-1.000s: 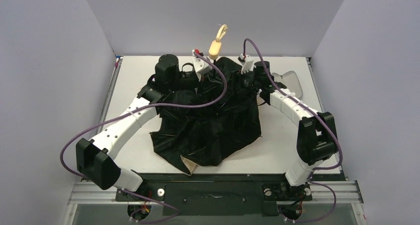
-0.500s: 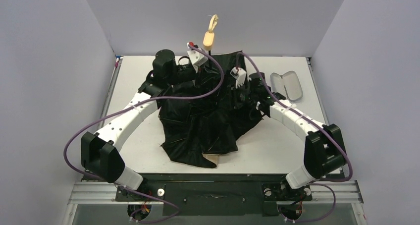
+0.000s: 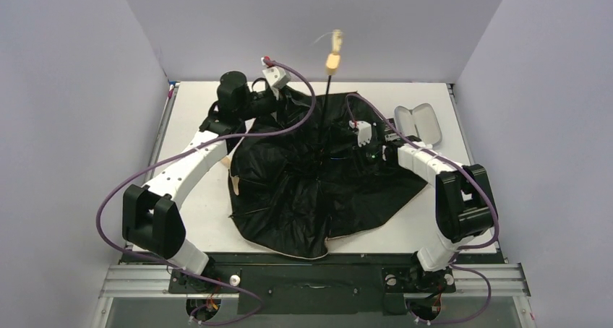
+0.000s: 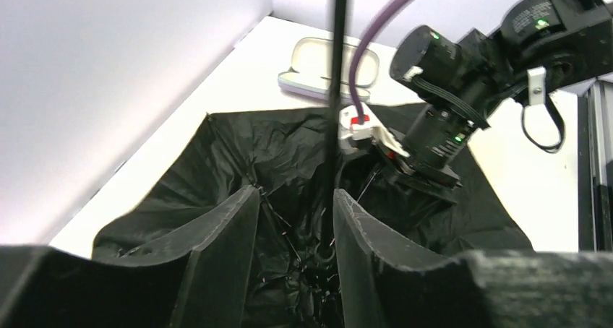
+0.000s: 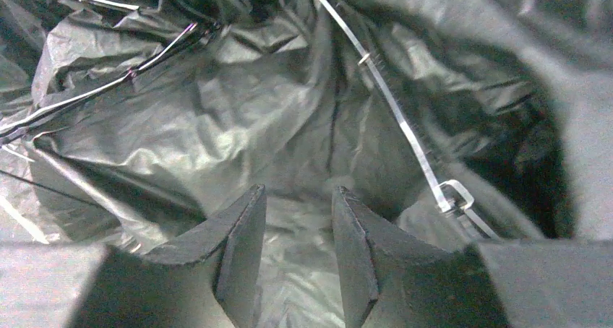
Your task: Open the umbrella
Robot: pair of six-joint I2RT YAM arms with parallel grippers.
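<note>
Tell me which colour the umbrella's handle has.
Tan. The handle shows best in the top external view.

Black umbrella canopy (image 3: 318, 191) blankets table (image 3: 195, 219) centre; upright shaft (image 3: 327, 104) toward 12; pale oblong case (image 3: 419, 123) blocks 2; bare strip at 8.

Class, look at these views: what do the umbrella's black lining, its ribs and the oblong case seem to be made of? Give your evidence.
Black lining: thin synthetic fabric, perhaps nylon or polyester; it crinkles and shines softly. Ribs: likely bare metal; flat, silvery strips. Case: probably smooth hard plastic; pale, rigid-looking, rounded shell.
</note>
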